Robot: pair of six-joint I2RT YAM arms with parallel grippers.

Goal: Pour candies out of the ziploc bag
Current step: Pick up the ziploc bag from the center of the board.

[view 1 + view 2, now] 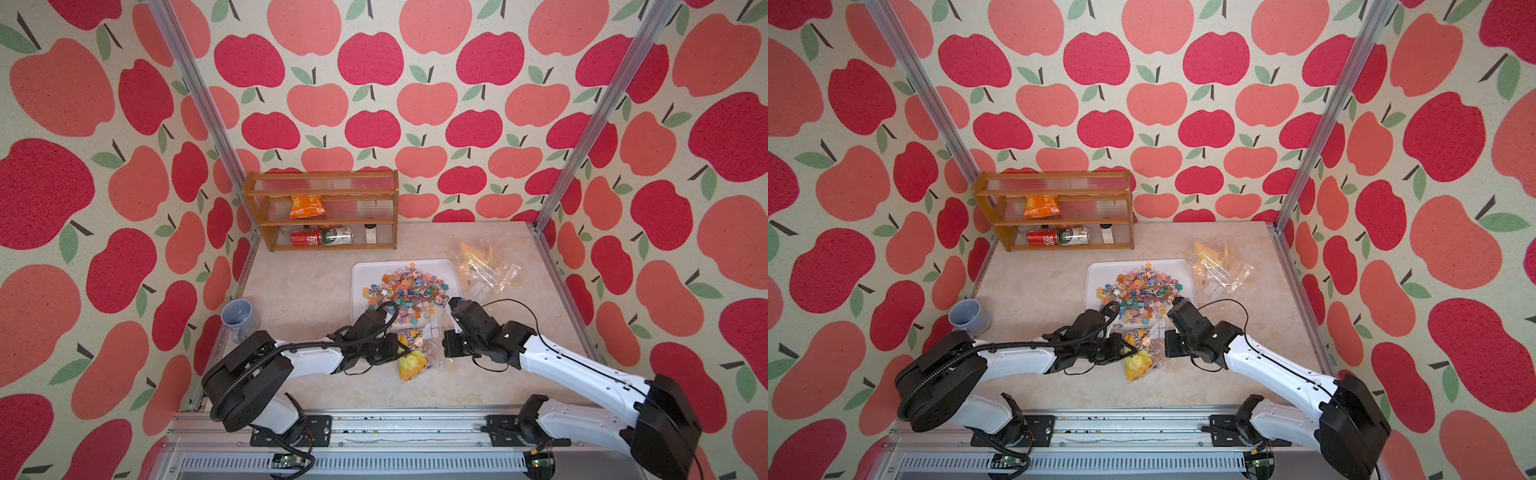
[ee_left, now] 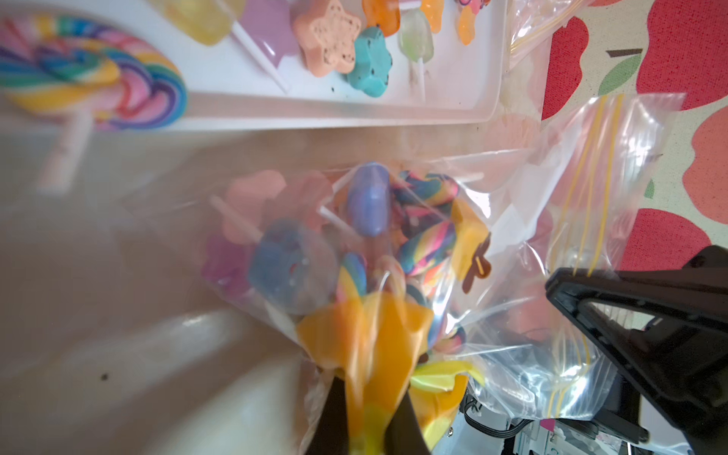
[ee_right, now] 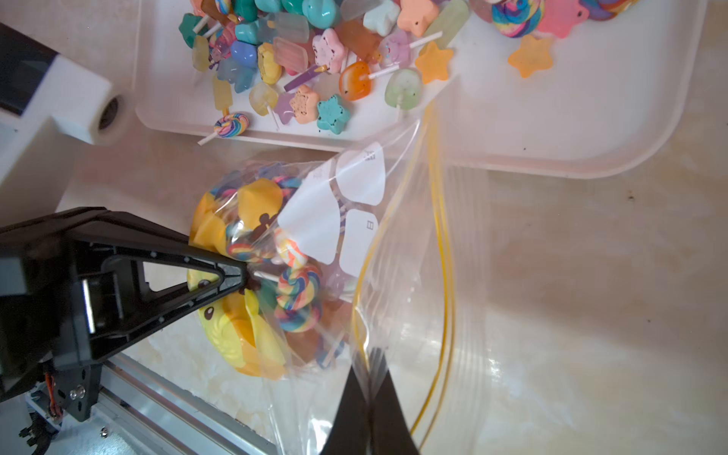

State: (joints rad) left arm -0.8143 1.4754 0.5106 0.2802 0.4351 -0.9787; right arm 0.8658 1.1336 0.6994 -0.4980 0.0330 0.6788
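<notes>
ziploc bag [image 3: 394,236] bottom clamped in left end effector [image 3: 245,276], zip end pinched by right end effector [image 3: 372,356], bagged candies [image 3: 297,295] blurred behind plastic

Very little reads for me here. In a top view, upper middle of the frame, the red can [image 1: 306,237] on the bottom level of the wooden shelf [image 1: 395,208] carries white script lettering, too small for me to spell out. The green and white can [image 1: 337,235] touching it and the orange packet [image 1: 306,206] one level up show print I cannot read. In the right wrist view, near centre frame, the white patches [image 3: 360,179] on the ziploc bag [image 3: 402,275] bear faint grey marks, illegible.
</notes>
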